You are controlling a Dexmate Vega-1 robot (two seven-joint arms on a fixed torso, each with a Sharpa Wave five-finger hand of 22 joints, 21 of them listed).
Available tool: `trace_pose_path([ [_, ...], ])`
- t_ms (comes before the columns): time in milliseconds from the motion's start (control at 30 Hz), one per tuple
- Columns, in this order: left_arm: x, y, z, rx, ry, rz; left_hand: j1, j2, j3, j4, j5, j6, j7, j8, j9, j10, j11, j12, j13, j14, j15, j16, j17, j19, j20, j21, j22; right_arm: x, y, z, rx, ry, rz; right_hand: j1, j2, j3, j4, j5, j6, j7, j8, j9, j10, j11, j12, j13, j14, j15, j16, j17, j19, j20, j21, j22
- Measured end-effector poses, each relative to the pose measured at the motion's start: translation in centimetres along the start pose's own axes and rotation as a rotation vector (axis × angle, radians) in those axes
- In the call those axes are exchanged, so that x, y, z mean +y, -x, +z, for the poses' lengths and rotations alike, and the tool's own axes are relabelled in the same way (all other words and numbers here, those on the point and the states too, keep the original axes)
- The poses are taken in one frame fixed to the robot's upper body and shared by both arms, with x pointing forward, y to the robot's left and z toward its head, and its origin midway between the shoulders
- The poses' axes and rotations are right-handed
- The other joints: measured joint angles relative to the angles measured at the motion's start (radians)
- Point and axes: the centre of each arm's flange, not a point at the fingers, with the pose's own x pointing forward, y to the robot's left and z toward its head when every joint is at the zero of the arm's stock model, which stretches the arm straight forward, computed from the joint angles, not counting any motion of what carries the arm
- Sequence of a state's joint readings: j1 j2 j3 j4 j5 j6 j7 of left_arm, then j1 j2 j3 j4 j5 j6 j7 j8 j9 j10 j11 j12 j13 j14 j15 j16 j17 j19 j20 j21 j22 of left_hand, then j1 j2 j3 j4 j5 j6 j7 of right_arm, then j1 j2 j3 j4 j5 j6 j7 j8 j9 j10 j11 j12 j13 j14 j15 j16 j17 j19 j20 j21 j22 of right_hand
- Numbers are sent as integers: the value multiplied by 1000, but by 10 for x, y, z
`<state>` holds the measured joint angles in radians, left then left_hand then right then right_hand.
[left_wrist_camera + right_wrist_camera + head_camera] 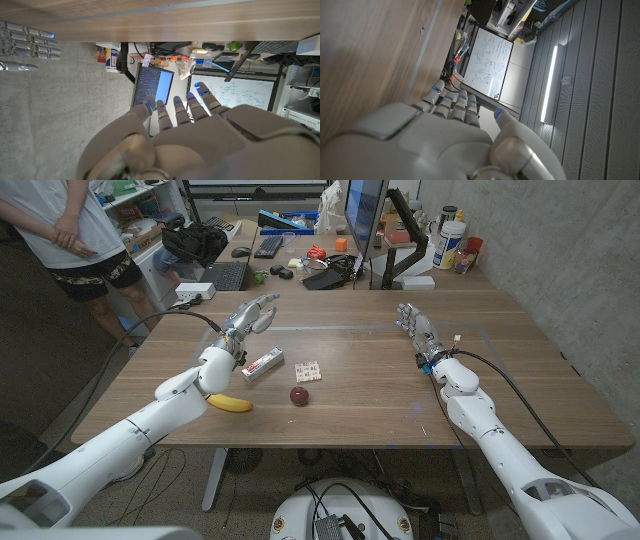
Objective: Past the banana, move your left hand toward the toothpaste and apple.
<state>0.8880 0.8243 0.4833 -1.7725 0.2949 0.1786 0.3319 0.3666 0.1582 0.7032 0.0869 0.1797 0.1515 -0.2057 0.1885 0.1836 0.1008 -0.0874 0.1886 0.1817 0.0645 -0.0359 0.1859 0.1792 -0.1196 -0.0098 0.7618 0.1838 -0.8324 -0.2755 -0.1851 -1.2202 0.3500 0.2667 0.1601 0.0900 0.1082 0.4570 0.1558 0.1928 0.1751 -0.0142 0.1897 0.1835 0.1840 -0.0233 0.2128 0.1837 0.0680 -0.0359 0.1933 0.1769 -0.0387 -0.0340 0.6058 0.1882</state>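
Left robot hand (247, 320) empty, fingers spread, raised beyond toothpaste (262, 365); apple (299, 395) right of toothpaste; banana (229, 402) nearer robot; right robot hand (414, 326) empty, fingers apart, well right of toothpaste over tabletop (360, 375).

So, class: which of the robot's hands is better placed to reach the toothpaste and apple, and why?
The left hand: it hovers open beside the toothpaste, near the apple. The right hand stands across the table.

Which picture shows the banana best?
The head view. There the banana lies on the table in plain sight, right beside the left arm, with the apple and toothpaste nearby. The two wrist views look past the fingers at table wood, screens and walls, so they tell nothing about the banana.
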Motion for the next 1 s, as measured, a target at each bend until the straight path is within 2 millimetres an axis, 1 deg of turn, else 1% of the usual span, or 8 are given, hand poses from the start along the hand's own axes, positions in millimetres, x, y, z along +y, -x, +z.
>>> trace_pose_path([
  [367, -1, -1, -3, 6, -9, -31, 0, 0, 0, 0, 0, 0, 0, 0, 0, 0, 0, 0, 0, 0, 0, 0, 0, 1, 1, 0, 0, 2, -2, -1, 2, 1, 3, 0, 0, 0, 0, 0, 0, 0, 0, 0, 0, 0, 0, 0, 0, 0, 0, 0, 0, 0, 0, 0],
  [433, -2, -1, -4, 8, -12, -39, 0, 0, 0, 0, 0, 0, 0, 0, 0, -4, -4, 0, 0, 0, 0, 0, 0, 1, 1, 0, 0, 3, -3, -2, 4, 1, 3, 0, 0, 0, 0, 0, 0, 0, 0, 0, 0, 0, 0, 0, 0, 0, 0, 0, 0, 0, 0, 0],
  [500, -2, -1, -4, 9, -13, -41, 8, 0, 0, 0, 0, 0, 0, 0, 0, -4, -4, 0, 0, 0, 0, 0, 0, 5, 5, 0, 0, 3, -3, -2, 4, 2, 4, 0, 0, 0, 0, 0, 0, 0, 0, 0, 0, 0, 0, 0, 0, 0, 0, 0, 0, 0, 0, 0],
  [567, -2, -1, -5, 10, -14, -47, 8, 0, -3, -3, 0, 0, 0, 0, 0, -4, -4, 0, 0, 0, 0, 0, 0, 3, 10, 0, 0, 3, -3, -2, 5, 2, 4, 0, 0, 0, 0, 0, 0, 0, 0, 0, 0, 0, 0, 0, 4, -4, 0, 0, 0, 0, 0, 0],
  [833, -3, -2, -6, 15, -20, -63, 12, 4, -1, -9, 0, -2, -2, 0, 0, -4, -4, 0, 0, -2, -2, 0, 0, 3, 10, 0, 0, 4, -5, -3, 6, 4, 6, 0, 0, 0, 0, 0, 0, 0, 0, 0, 0, 0, 0, 0, 11, 0, 0, 0, 0, 0, 0, 0],
  [900, -4, -1, -7, 16, -21, -66, 16, -1, -1, -18, 0, -4, -4, 0, 0, -4, -4, 0, 0, -2, -2, 0, 0, 3, 10, 0, 0, 5, -5, -3, 6, 4, 6, 0, 0, 0, 0, 0, 0, 0, 0, 0, 0, 0, 0, 0, 11, 0, 0, 0, 0, 0, 0, 0],
  [1000, -5, -1, -8, 19, -24, -73, 22, 4, -1, -18, 0, -4, -4, 0, 0, -4, -4, 0, 0, -2, -2, 0, 0, 3, 10, 0, 0, 5, -5, -3, 6, 4, 7, 0, 0, 0, 0, 0, 0, 0, 0, 0, 0, 0, 0, 0, 11, 0, 0, 0, 0, 0, 0, 0],
])
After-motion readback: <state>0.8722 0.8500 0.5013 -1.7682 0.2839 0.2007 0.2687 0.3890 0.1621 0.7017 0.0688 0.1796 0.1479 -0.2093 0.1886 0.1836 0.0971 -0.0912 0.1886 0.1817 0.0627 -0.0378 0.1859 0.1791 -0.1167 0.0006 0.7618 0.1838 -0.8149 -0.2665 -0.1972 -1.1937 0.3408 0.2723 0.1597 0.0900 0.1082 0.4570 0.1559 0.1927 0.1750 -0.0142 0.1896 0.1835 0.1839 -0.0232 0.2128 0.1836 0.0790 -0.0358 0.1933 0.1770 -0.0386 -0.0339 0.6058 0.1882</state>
